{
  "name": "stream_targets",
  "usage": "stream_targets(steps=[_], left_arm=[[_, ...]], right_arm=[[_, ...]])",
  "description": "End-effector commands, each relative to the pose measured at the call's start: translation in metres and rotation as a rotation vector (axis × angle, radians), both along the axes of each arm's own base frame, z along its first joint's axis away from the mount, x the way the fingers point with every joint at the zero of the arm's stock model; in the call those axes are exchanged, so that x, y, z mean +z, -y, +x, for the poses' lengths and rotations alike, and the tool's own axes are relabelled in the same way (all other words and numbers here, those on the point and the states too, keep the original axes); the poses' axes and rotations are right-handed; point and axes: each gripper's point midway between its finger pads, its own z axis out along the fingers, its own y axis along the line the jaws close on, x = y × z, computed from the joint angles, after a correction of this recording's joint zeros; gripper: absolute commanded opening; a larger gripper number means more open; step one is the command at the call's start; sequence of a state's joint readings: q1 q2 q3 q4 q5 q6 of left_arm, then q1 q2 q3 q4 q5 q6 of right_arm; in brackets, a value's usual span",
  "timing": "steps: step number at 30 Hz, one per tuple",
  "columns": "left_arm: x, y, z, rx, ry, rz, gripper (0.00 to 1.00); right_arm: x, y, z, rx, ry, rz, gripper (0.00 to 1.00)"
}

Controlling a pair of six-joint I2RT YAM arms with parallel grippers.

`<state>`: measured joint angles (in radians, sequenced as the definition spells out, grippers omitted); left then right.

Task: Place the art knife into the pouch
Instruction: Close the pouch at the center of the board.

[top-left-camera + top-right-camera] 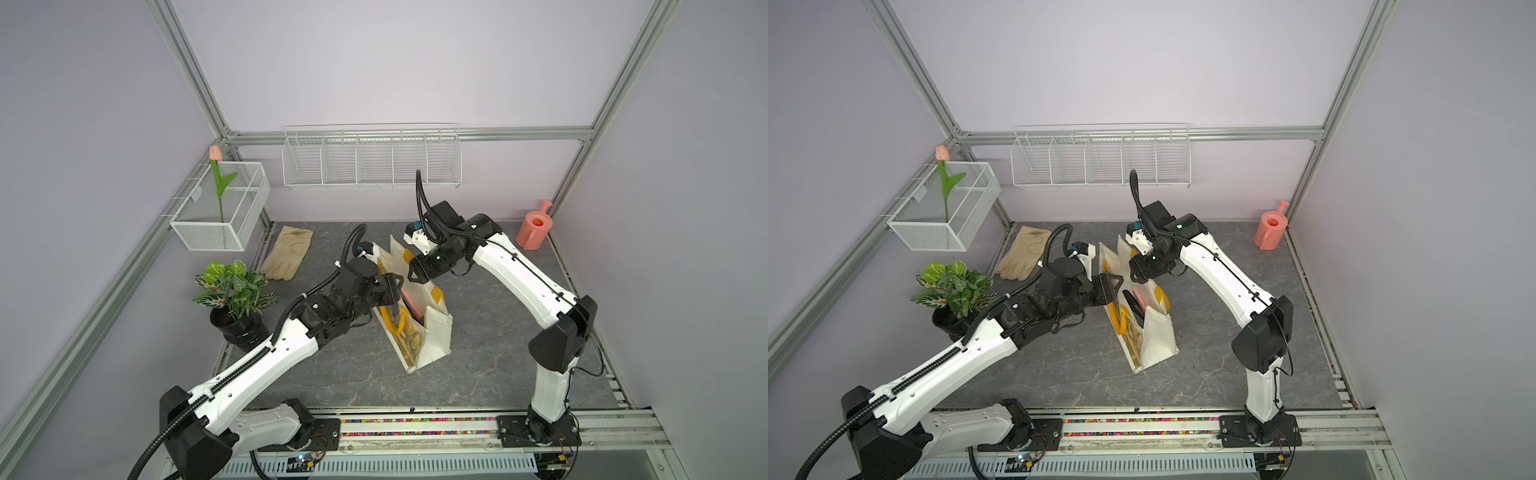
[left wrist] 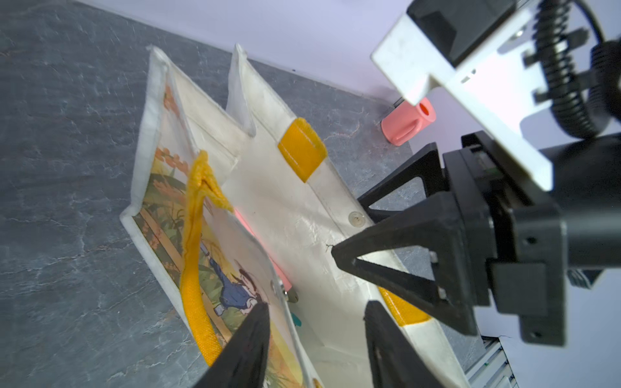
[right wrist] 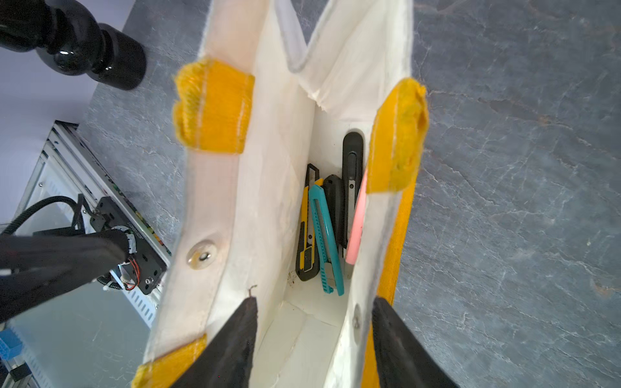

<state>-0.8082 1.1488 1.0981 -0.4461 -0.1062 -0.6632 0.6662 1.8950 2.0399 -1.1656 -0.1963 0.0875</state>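
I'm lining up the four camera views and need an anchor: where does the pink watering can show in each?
In a top view: the pink watering can stands in the far corner on the robot's right, by the wall.
In a top view: same corner.
Left wrist: beyond the pouch, against the wall.
Right wrist: not in it.
Shared landmark: the pouch, seen in all four.

Nothing legible is showing. A tiny line of print is sitting on a motor (image 3: 132,239) in the right wrist view, too blurred to read.
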Motion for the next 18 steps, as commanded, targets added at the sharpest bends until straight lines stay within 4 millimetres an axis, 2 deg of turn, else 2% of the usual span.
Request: stream_targets(steps=[1,5,7,9,14,18], left_arm=[[0.016,-0.017,-0.004,0.048,0.04,0.014,0.49],[0.01,-0.033,-0.008,0.088,0.055,0.026,0.49],[0.001,-0.039,-0.011,0.099,0.041,0.043,0.45],[-0.009,-0.043,-0.013,0.109,0.023,0.064,0.4],[-0.039,-0.047,-0.014,0.123,-0.029,0.129,0.36],[-0.057,-0.038,-0.009,0.109,-0.056,0.128,0.36]], right_arm=[[0.019,-0.002,-0.005,0.005,0.028,0.063,0.65],[0.013,-0.005,-0.01,0.017,0.005,0.055,0.74],[0.004,-0.006,-0.011,0.016,-0.009,0.04,0.82],[0.0,-0.007,-0.012,0.011,-0.017,0.044,0.86],[0.004,-0.01,-0.016,0.012,-0.016,0.083,0.89],[0.008,-0.016,-0.023,0.029,-0.013,0.093,0.89]])
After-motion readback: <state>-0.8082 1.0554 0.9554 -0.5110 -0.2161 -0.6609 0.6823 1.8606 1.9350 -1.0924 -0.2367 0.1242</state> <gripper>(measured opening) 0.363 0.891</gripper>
